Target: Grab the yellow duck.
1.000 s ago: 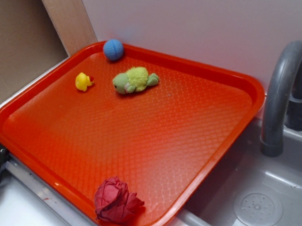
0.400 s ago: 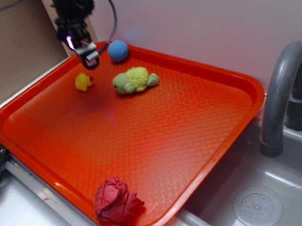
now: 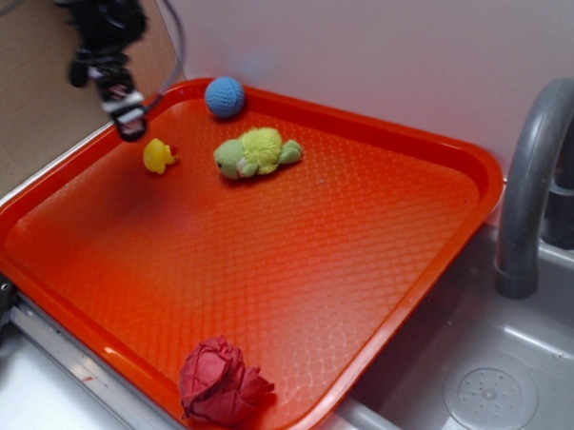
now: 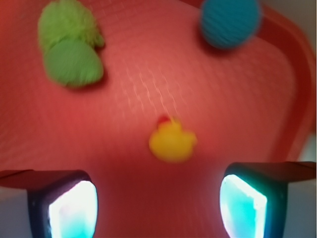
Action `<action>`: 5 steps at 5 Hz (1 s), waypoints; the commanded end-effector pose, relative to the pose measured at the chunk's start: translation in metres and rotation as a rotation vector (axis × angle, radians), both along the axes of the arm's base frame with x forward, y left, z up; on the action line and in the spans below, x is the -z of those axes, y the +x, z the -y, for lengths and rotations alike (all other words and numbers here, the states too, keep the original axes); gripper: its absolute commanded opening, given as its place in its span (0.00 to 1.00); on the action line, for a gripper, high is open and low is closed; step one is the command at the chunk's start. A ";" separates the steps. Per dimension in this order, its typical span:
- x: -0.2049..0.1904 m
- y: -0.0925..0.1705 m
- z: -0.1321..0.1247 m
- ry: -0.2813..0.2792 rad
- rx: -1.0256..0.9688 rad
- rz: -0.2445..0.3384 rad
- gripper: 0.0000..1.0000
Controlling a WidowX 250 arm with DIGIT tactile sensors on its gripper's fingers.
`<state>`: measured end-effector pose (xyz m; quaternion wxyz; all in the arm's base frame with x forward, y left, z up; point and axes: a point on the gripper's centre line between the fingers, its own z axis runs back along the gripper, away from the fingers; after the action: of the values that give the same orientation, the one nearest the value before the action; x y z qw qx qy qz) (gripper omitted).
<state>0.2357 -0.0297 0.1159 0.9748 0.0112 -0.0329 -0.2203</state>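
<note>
Resting on one tray (image 3: 427, 142), one yellow duck (image 3: 157, 156), one ball (image 3: 225, 97), one turtle (image 3: 257, 152)

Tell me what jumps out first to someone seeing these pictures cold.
A big orange tray fills the scene beside a grey sink faucet. At its far corner sit the yellow duck, a green-and-yellow plush turtle and a blue ball, while a crumpled red cloth lies at the near edge. The pincer hangs open above the tray's far-left rim, close to the duck, which the wrist view shows just ahead of the two fingers.
</note>
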 end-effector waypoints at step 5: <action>0.051 0.003 -0.002 0.078 0.009 -0.032 0.00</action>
<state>0.2413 -0.0225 0.0566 0.9728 0.0424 0.0189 -0.2268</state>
